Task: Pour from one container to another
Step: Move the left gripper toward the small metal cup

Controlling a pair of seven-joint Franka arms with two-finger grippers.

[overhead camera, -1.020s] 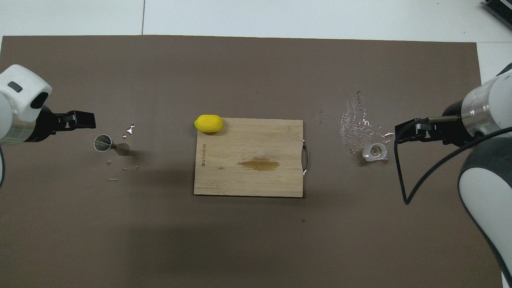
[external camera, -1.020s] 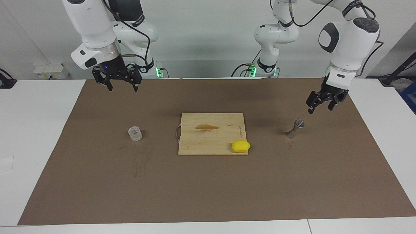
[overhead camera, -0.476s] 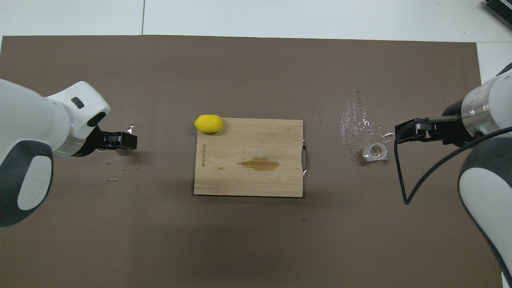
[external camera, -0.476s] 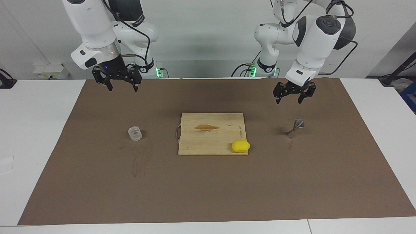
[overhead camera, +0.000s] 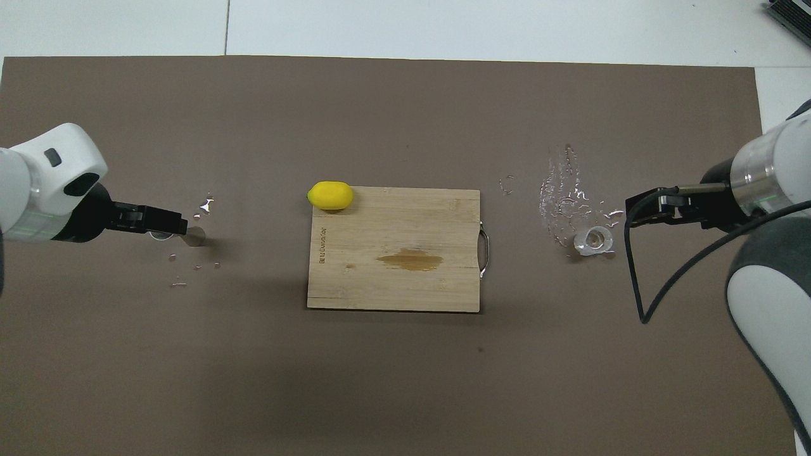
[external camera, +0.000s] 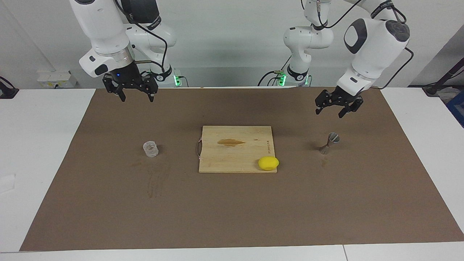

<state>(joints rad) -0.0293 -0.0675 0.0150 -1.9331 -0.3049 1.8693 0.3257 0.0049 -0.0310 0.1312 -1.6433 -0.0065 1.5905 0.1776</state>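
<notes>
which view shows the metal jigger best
The facing view: the metal jigger stands in full, hourglass shape clear. In the overhead view the left gripper covers most of it; only one end shows.

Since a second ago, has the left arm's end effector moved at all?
Yes. The left end effector swung toward the cutting board, then partly back; it now hangs open above the jigger, nearer the board's end than a second ago.
</notes>
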